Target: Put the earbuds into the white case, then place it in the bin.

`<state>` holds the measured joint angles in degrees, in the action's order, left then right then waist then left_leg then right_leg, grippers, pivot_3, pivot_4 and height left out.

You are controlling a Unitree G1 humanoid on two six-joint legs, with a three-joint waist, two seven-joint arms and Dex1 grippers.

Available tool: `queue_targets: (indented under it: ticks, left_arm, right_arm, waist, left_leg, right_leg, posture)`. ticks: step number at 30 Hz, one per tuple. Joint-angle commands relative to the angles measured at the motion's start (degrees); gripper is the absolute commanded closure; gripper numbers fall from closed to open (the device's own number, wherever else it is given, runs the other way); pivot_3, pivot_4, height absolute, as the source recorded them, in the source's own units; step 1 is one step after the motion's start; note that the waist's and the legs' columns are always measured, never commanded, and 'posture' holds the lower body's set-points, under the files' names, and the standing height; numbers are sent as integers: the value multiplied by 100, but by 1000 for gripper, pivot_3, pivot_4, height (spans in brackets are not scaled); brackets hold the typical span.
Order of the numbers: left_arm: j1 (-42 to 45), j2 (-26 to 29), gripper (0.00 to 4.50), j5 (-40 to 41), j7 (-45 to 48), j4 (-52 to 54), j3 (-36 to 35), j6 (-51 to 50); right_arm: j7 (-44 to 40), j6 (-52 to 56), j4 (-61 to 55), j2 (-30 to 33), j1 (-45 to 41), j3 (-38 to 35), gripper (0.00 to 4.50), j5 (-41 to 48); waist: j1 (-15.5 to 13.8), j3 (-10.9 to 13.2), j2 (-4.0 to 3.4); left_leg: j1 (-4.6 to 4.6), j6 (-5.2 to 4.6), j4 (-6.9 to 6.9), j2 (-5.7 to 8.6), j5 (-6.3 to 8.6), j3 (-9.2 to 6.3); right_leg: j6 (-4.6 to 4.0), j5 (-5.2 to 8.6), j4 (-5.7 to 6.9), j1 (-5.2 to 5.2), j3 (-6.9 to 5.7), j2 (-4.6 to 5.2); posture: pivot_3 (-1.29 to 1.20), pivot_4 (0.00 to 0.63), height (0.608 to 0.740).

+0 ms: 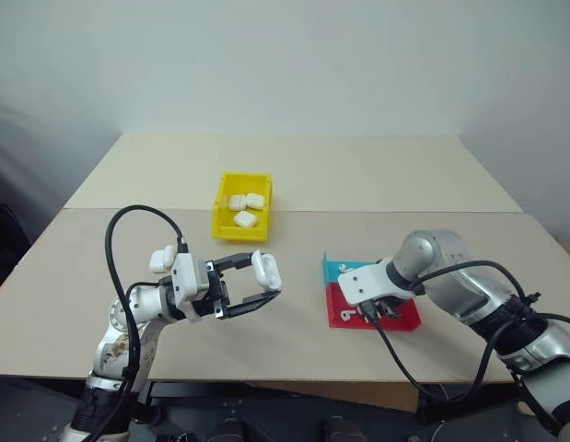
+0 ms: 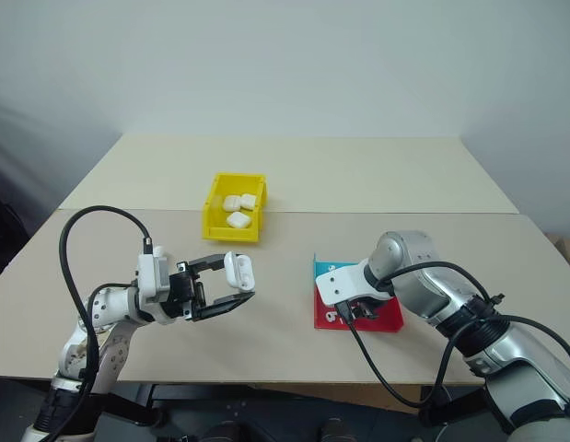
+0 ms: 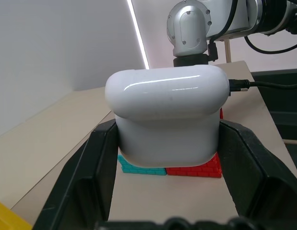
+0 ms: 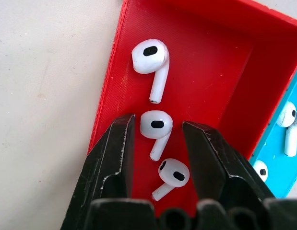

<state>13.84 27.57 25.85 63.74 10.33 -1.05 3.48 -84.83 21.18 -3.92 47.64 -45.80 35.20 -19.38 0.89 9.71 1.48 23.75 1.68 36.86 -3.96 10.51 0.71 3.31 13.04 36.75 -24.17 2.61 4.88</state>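
My left gripper (image 1: pixel 266 277) is shut on the white case (image 3: pixel 167 120), holding it above the table left of centre, with a finger on each side. The right gripper (image 4: pixel 158 127) points down into the red half of a tray (image 4: pixel 206 72). It is open, and its fingers stand on either side of one earbud (image 4: pixel 156 125) with small gaps. Two more earbuds (image 4: pixel 150 57) lie in the red half, one beyond it and one nearer the wrist (image 4: pixel 173 175). The yellow bin (image 1: pixel 226 221) stands behind the left gripper with three white cases (image 1: pixel 247 202) in it.
The tray's blue half (image 1: pixel 335 270) lies on the far side of the red and holds more earbuds (image 4: pixel 287 115). Black cables loop from both wrists. The table top runs back to a white wall, with a seam across it that runs under the bin.
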Motion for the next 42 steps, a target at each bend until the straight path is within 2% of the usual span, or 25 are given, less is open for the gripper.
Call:
queue_targets:
  ticks: [1, 21, 30, 33, 38, 42]
  left_arm:
    - [9, 128, 1719, -9, -5, 179, -3, 53]
    - [80, 176, 1719, 19, -95, 142, 55, 45]
    - [264, 98, 1719, 179, -139, 192, 98, -128]
    - [481, 47, 1719, 278, -93, 132, 124, -166]
    - [919, -223, 1719, 759, -148, 185, 163, -565]
    - [1322, -408, 1719, 1159, -178, 245, 146, -975]
  right_arm:
    - [-32, -158, -78, 41, 23, -156, 3344, 2]
    - [-9, -80, -112, 47, 60, -231, 3344, 29]
    - [45, 876, -851, 183, 287, -1055, 3344, 633]
    - [167, 1363, -1367, 379, 515, -1692, 3344, 1017]
    - [636, 2182, -1785, 116, 832, -3899, 3344, 2544]
    - [1042, 2319, -1974, -135, 818, -5267, 3344, 3597]
  waist:
    - [0, 0, 0]
    - [-2, 0, 0]
    - [-10, 0, 0]
    - [-22, 1, 1]
    - [-26, 2, 4]
    - [-21, 2, 4]
  left_leg:
    - [0, 0, 0, 0, 0, 0]
    - [0, 0, -1, 0, 0, 0]
    - [3, 0, -2, 0, 0, 0]
    - [4, 0, -1, 0, 0, -1]
    - [7, 1, -1, 0, 0, -2]
    - [5, 0, -1, 1, 0, -5]
  right_leg:
    - [0, 0, 0, 0, 0, 0]
    - [0, 1, -1, -1, -1, 0]
    - [0, 1, -2, -3, -2, 0]
    - [1, 1, -5, -1, -2, 0]
    - [2, 0, -8, 1, -4, 1]
    - [3, -1, -8, 6, -5, 1]
  posture:
    - [0, 150, 740]
    - [0, 150, 740]
    - [0, 150, 740]
    - [0, 150, 740]
    - [0, 150, 740]
    - [0, 150, 740]
